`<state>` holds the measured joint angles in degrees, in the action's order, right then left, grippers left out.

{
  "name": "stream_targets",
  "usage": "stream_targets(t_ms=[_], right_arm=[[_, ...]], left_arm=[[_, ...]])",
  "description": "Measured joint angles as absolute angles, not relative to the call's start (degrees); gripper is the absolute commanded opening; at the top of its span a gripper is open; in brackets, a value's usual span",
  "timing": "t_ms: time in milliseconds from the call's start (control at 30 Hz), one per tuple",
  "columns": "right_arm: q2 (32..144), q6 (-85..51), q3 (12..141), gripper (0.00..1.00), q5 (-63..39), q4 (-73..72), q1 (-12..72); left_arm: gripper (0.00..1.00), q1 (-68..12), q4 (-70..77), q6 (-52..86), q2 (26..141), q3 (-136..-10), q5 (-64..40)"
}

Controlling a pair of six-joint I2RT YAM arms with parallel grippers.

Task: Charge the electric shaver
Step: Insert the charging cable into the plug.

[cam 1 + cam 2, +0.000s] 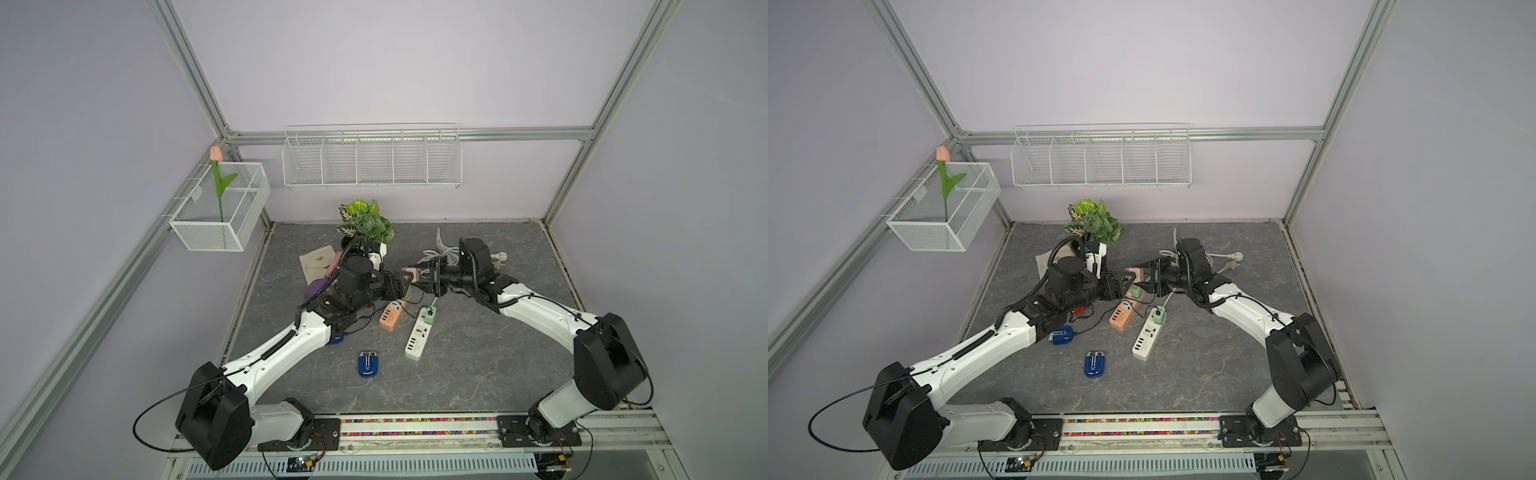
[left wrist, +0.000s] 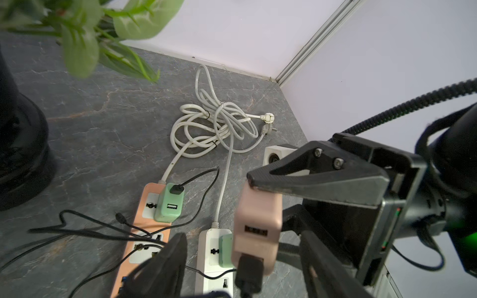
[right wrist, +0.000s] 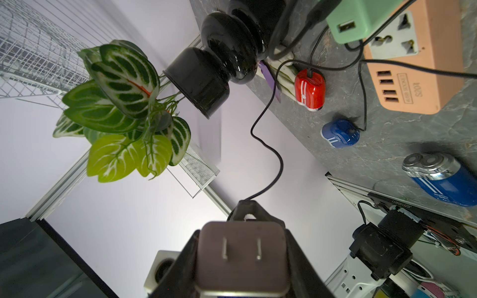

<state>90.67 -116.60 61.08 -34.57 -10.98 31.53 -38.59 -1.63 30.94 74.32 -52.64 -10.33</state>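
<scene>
place: robot lab cell | evidence: aluminium frame [image 1: 519, 134], plain walls [image 1: 395, 62], 2 arms [image 1: 282, 345] on rail [image 1: 415, 427]

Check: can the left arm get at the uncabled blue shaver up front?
Probably yes: the left gripper is open, and the blue shaver lies alone on the table near that arm, nothing over it.

Plant [image 1: 365, 222] at the back middle, heap of cords [image 1: 441, 248] right of it, power strip [image 1: 390, 318] mid-frame, second power strip [image 1: 417, 343] just right of it, charger block [image 1: 409, 274] in the air above both, shaver [image 1: 368, 365] below them, wire shelf [image 1: 372, 160] up top, flower [image 1: 216, 154] in basket [image 1: 208, 239] upper left.
</scene>
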Motion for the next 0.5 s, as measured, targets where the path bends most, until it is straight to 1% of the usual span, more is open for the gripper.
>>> stream_targets(t_ms=[133,267,367,433,500], right_arm=[[90.80,-116.62,61.08,0.07,-34.81,-12.10,31.53],[90.83,-116.81,61.06,0.07,-34.76,-13.23,31.53],[90.83,-116.86,61.06,0.07,-34.76,-14.28,31.53],[90.85,-117.21,61.06,0.07,-34.96,-14.48,31.46],[90.85,-117.54,60.99,0.07,-35.14,-14.44,31.33]], left_arm=[[0.51,-38.59,-1.65,30.96,76.31,-53.19,-11.44],[0.42,-38.65,-1.54,31.59,77.67,-55.05,-12.60],[0.30,-38.63,-0.84,32.64,77.69,-55.35,-13.41],[0.19,-38.63,-0.71,32.25,77.69,-55.40,-13.85],[0.13,-38.61,-0.71,31.88,77.84,-55.42,-14.31]])
